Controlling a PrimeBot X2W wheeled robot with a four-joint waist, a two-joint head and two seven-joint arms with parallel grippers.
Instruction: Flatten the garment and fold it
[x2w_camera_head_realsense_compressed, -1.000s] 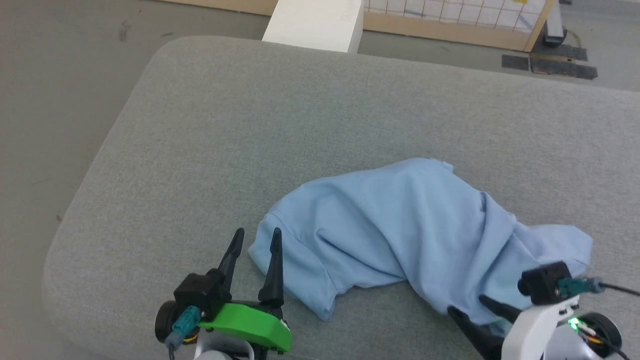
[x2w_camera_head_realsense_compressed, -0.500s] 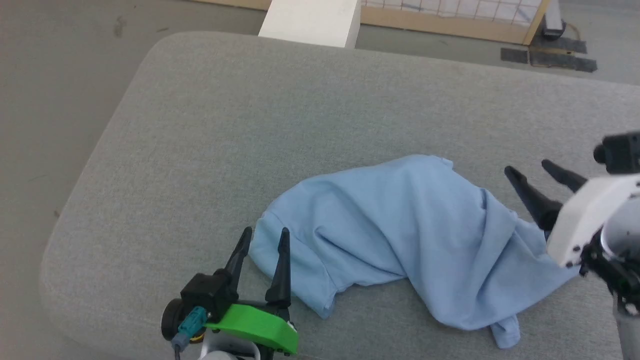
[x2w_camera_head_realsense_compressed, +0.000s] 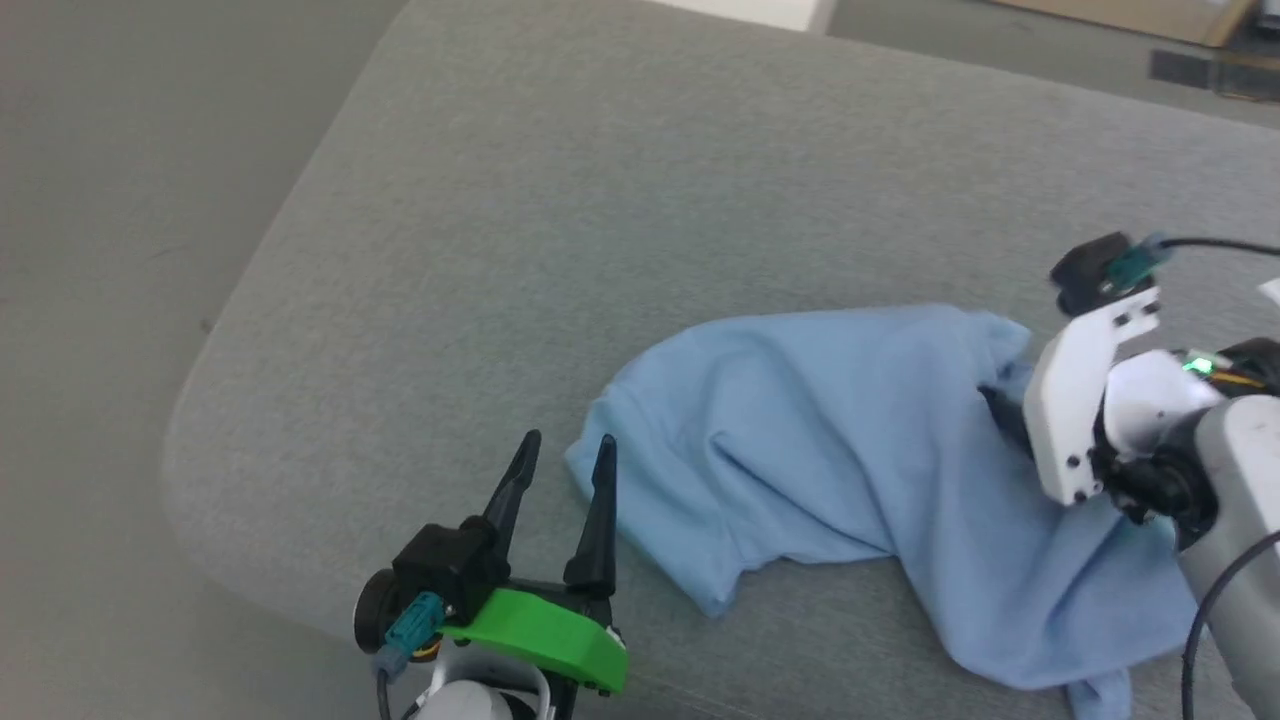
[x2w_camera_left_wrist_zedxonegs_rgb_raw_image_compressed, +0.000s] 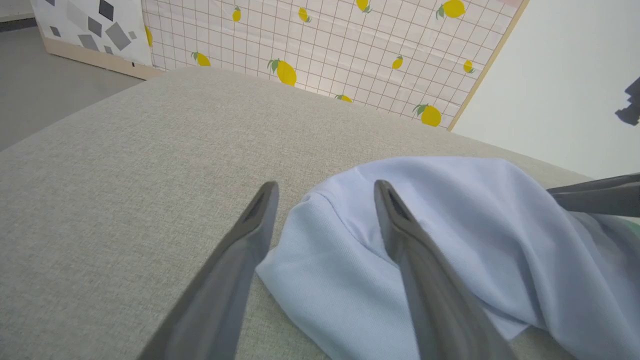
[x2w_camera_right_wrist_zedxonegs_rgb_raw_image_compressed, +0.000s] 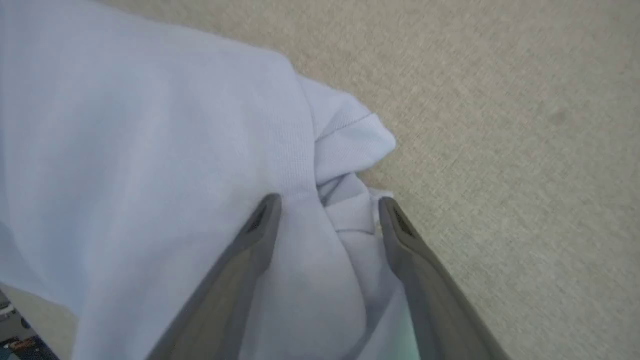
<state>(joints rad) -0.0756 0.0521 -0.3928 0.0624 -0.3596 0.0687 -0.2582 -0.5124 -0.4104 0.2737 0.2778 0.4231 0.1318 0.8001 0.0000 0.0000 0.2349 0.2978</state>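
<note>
garment (x2w_camera_head_realsense_compressed: 850, 450) lies crumpled in heap on grey cushion (x2w_camera_head_realsense_compressed: 480, 220), not flattened, no fold started. left gripper (x2w_camera_head_realsense_compressed: 568, 440) spread, empty, at garment's left edge. right gripper (x2w_camera_right_wrist_zedxonegs_rgb_raw_image_compressed: 328, 202) spread, straddling bunched fabric, nothing pinched yet

garment (x2w_camera_head_realsense_compressed: 850, 450) on cushion (x2w_camera_head_realsense_compressed: 600, 200) | left end effector (x2w_camera_head_realsense_compressed: 568, 440) left | right end effector (x2w_camera_right_wrist_zedxonegs_rgb_raw_image_compressed: 327, 200) right

Staged test room, not a home: a grey upholstered platform (x2w_camera_head_realsense_compressed: 560, 200) stood on bare grey floor (x2w_camera_head_realsense_compressed: 100, 200); beyond the platform, a wood-framed lemon-print partition (x2w_camera_left_wrist_zedxonegs_rgb_raw_image_compressed: 325, 50) and a geometric-print panel (x2w_camera_left_wrist_zedxonegs_rgb_raw_image_compressed: 85, 25) screened it.
</note>
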